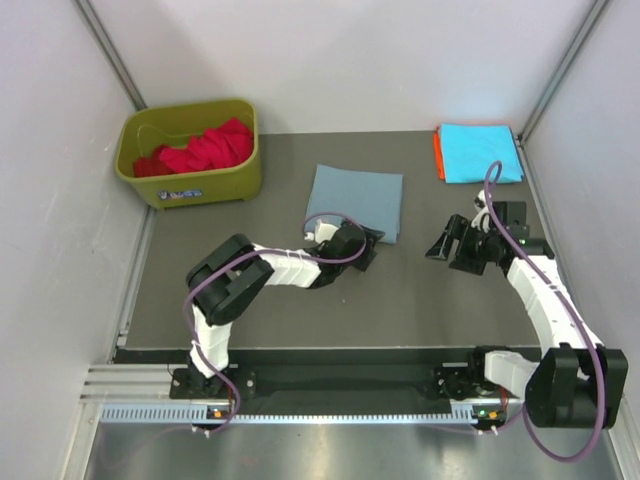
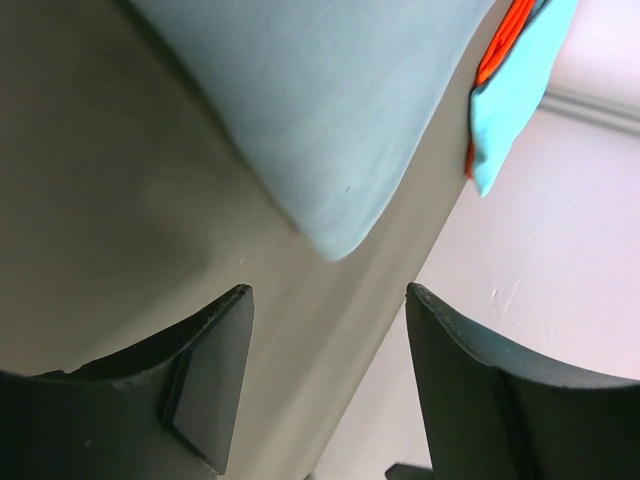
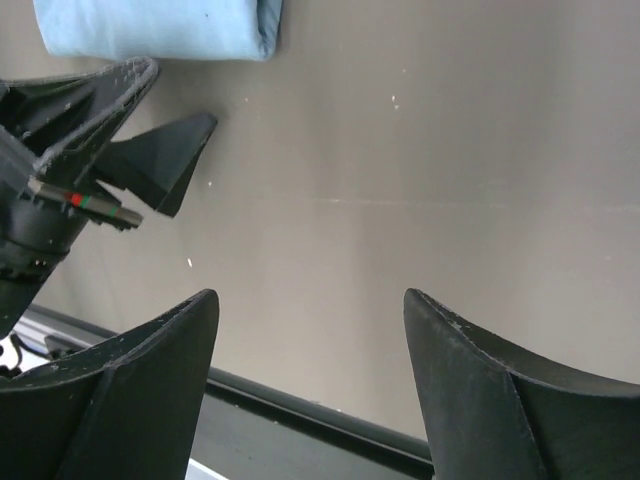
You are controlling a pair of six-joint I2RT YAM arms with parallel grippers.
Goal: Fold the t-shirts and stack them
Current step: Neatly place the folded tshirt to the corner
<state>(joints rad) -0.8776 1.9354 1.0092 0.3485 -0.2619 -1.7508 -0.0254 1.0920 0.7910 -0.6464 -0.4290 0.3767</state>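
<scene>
Your left gripper (image 2: 330, 300) has its jaws apart with nothing between them, and the corner of the folded grey-blue t-shirt (image 2: 320, 110) lies just past its tips, mid-frame. Your right gripper (image 3: 310, 310) is spread too, over the bare dark table (image 1: 300, 300). Farther up, the cyan t-shirt (image 1: 482, 152) sits on the orange t-shirt (image 1: 438, 155) at upper right. Red t-shirts (image 1: 200, 150) fill the olive bin (image 1: 190, 185) at upper left, its front sticker (image 1: 181, 194) unreadable. White walls (image 1: 350, 60) surround the table.

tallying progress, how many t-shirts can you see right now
4: a folded grey-blue t-shirt mid-table; a cyan t-shirt stacked on an orange t-shirt at the far right corner; a crumpled red t-shirt in the olive-green bin. The red heap may hide more.
</scene>
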